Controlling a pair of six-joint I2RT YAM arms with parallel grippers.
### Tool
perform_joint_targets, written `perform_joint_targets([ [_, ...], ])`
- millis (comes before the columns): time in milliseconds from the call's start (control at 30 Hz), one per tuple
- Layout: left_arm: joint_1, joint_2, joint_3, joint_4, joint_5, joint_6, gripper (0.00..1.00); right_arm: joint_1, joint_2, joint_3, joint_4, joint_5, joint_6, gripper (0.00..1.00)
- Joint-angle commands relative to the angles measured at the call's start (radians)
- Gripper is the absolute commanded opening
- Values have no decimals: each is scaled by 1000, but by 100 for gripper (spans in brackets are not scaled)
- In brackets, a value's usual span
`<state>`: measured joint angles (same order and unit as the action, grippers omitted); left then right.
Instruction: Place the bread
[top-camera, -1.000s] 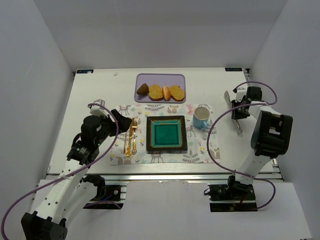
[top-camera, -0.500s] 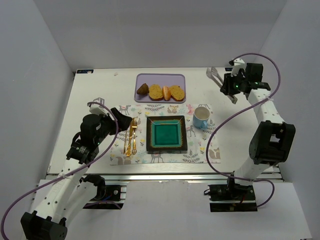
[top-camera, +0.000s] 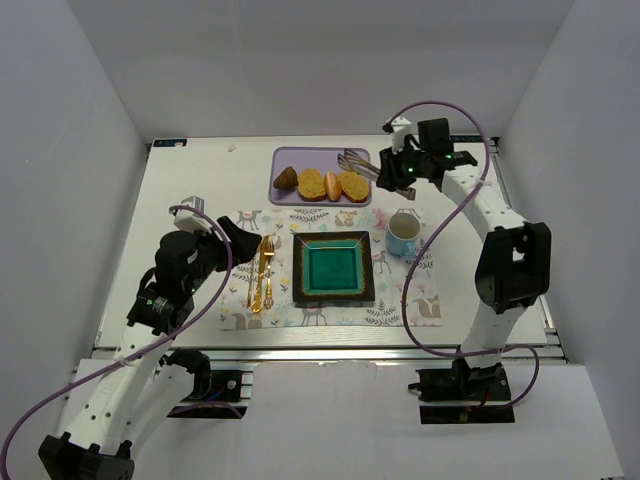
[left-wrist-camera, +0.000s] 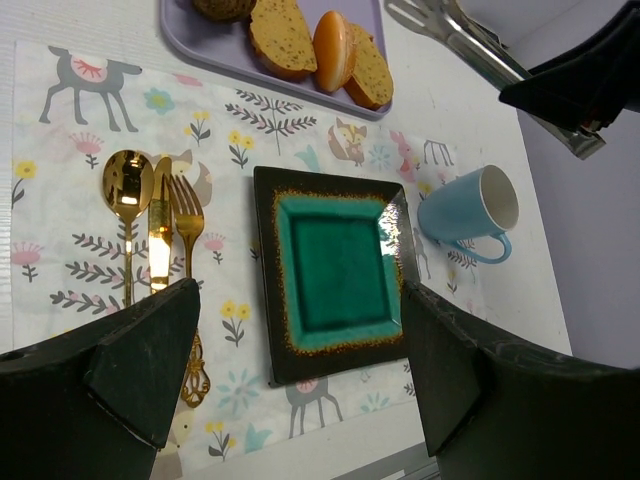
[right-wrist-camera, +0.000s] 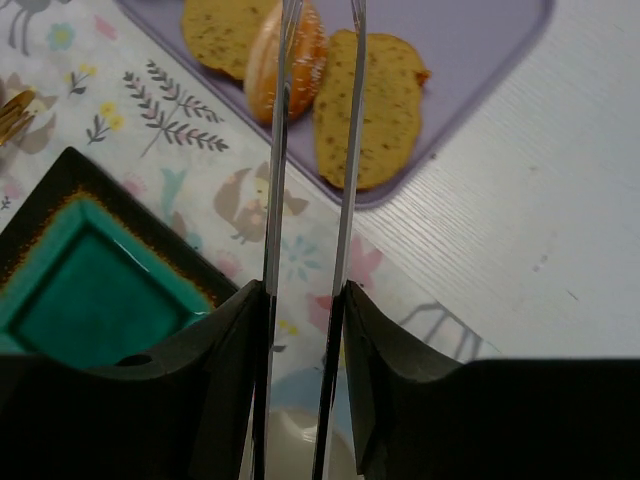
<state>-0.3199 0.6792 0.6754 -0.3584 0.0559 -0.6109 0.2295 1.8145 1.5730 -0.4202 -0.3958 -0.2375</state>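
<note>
– Across the white, wood-grained table (top-camera: 200, 190), what takes up the most room?
– A rectangular placemat (top-camera: 330, 316) printed with small animals and flowers. Just past its far edge sits a smooth lavender tray (top-camera: 320, 156) with rounded corners.
– And on the mat?
– At the centre is a square plate (top-camera: 333, 270) with a glossy teal well and a dark, speckled brown rim. The left gripper (left-wrist-camera: 300, 290) hovers over the mat's left side, its black fingers spread wide with nothing between them.
– And the other arm?
– The right gripper (right-wrist-camera: 303, 295) is clamped on thin metal tongs (top-camera: 358, 163). Their two narrow blades stand slightly apart and reach over the tray's right part. I cannot tell whether they touch anything.
– What about the smaller things?
– A round pale-blue cup (top-camera: 402, 236) stands right of the plate, and shiny gold cutlery (top-camera: 262, 272) lies to its left.
– Where is the bread (top-camera: 312, 184)?
– It is all on the tray, in a row. Two flat, porous golden slices (top-camera: 354, 186) flank a glossy orange roll (top-camera: 333, 186) set on edge, with a darker brown lump (top-camera: 286, 179) at the left end.
</note>
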Motion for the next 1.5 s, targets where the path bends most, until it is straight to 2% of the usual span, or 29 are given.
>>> perform_joint_targets([
  [0, 1, -13, 44, -30, -24, -6, 91, 59, 19, 64, 15, -2, 26, 42],
  [300, 1, -12, 49, -33, -30, -10, 91, 128, 71, 108, 40, 50, 47, 47],
  [1167, 1, -17, 46, -44, -42, -7, 91, 171, 117, 68, 89, 212, 64, 57],
  [1467, 1, -18, 47, -44, -42, -7, 91, 175, 124, 39, 78, 232, 69, 56],
])
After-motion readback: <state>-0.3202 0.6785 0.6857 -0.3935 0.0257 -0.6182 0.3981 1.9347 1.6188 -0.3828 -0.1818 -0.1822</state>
